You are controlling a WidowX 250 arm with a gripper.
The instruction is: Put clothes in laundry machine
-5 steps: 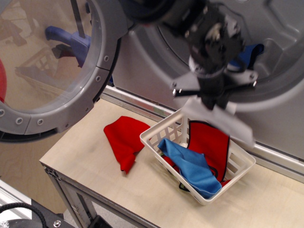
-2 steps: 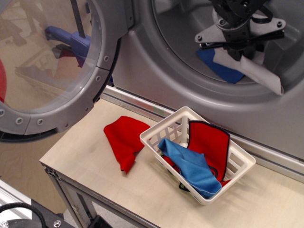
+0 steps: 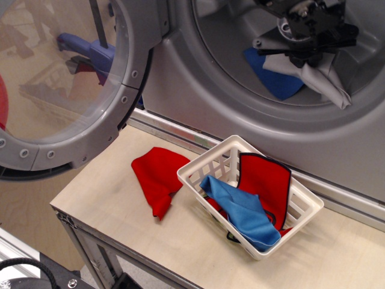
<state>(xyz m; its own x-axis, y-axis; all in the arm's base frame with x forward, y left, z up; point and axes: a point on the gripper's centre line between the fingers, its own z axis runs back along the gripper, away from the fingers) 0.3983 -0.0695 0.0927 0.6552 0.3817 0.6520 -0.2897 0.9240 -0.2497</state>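
So the claw [image 3: 310, 57] is up inside the drum [image 3: 240, 78] with the grey cloth [image 3: 325, 75] hanging off it; looks pinched on it to us, though the fingers are hard to see. A dark blue cloth [image 3: 274, 78] is already in there. What we'd want here: let go deep enough that the grey one lands behind the drum lip instead of draping over it. A red cloth [image 3: 157, 174] lies near the counter's [image 3: 102, 198] left edge, and another red [image 3: 267, 180] plus a blue one [image 3: 243, 211] sit in the basket [image 3: 198, 174] mid-counter.
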